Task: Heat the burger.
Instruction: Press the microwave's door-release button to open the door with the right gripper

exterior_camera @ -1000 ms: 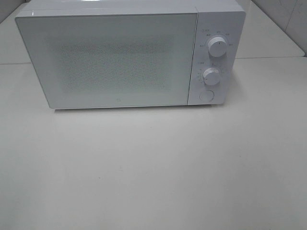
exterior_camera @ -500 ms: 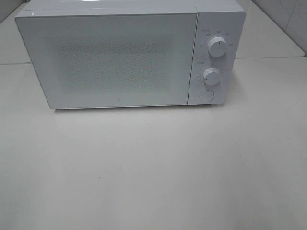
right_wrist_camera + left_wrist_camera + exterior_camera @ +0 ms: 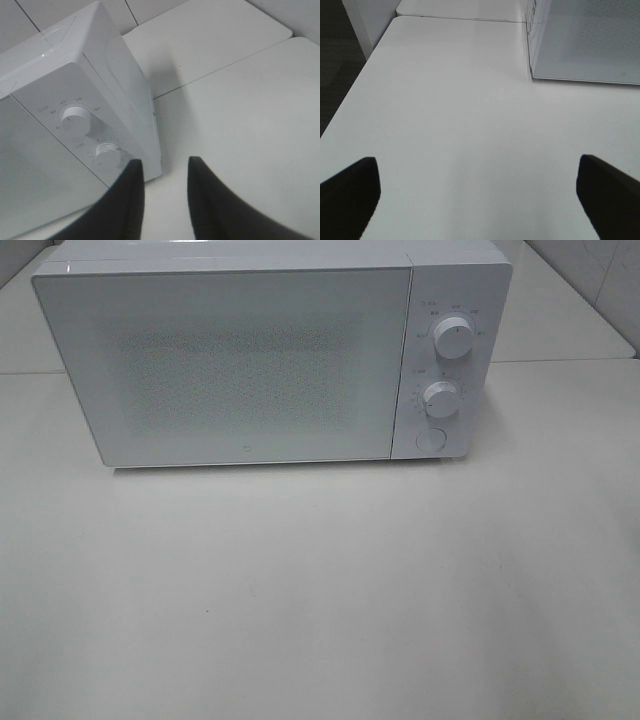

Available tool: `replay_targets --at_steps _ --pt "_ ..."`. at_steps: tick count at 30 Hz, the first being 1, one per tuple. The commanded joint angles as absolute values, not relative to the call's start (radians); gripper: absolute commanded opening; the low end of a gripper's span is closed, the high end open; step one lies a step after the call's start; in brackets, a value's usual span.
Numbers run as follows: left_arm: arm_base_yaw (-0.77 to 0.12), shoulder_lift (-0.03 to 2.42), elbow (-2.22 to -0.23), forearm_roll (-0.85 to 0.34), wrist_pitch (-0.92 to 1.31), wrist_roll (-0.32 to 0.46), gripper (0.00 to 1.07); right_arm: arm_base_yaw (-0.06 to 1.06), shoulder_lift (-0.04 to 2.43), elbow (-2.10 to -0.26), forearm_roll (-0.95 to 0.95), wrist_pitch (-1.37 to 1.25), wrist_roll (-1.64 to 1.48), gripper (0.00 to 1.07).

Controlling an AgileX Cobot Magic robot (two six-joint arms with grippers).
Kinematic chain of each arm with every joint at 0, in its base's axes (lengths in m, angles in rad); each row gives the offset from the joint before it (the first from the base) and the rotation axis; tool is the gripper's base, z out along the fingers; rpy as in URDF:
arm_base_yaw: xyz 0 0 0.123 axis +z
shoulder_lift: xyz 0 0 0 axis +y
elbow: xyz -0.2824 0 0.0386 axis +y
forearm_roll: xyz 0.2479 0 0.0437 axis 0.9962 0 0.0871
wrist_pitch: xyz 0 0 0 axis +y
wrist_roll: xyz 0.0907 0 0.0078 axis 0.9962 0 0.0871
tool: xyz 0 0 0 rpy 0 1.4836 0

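- Burger: not seen in any view, so I cannot tell where it is. The only enclosed place is the microwave (image 3: 270, 360), and nothing can be made out through its shut door (image 3: 230, 365) with the speckled window.
- Microwave: white, stands upright at the back of the worktop (image 3: 320, 620), front facing the high camera. The control strip is to the right of the door.
- Controls, top to bottom: upper knob (image 3: 454, 339), lower knob (image 3: 440, 398), round button (image 3: 430, 439). Markings around the knobs are too small to read.
- Right hand (image 3: 165, 162): on the side of the microwave's control end, well apart from its front corner. The two dark fingers (image 3: 125, 200) are drawn close, with a narrow gap between them and nothing in it. No contact with the microwave is visible.
- Left hand (image 3: 476, 165): spread wide, one dark finger (image 3: 350, 195) at each side of its own view, bare worktop between them, gripping nothing. The microwave's left end is ahead of it, well apart.
- High view: neither arm appears. A seam runs across the worktop behind the microwave.
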State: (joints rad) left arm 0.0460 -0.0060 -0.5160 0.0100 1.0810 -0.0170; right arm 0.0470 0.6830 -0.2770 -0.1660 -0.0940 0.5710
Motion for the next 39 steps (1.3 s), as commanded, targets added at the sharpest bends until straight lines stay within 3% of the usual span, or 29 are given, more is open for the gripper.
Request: replay_targets --at_steps 1,3,14,30,39 --pt "0.046 -0.022 -0.516 0.006 1.069 -0.023 1.00 0.045 0.715 -0.259 -0.167 -0.193 0.683 0.13" --pt "0.046 -0.022 -0.516 0.006 1.069 -0.023 1.00 0.045 0.787 -0.220 -0.167 -0.314 0.893 0.00" --pt "0.046 -0.022 -0.516 0.006 1.069 -0.023 1.00 0.045 1.043 -0.189 -0.169 -0.511 1.290 0.00" --pt "0.046 -0.022 -0.516 0.006 1.069 -0.023 1.00 0.050 1.478 -0.189 -0.169 -0.884 1.543 0.00" --pt "0.046 -0.022 -0.516 0.006 1.069 -0.023 1.00 0.248 1.680 -0.235 0.031 -0.996 1.574 0.00"
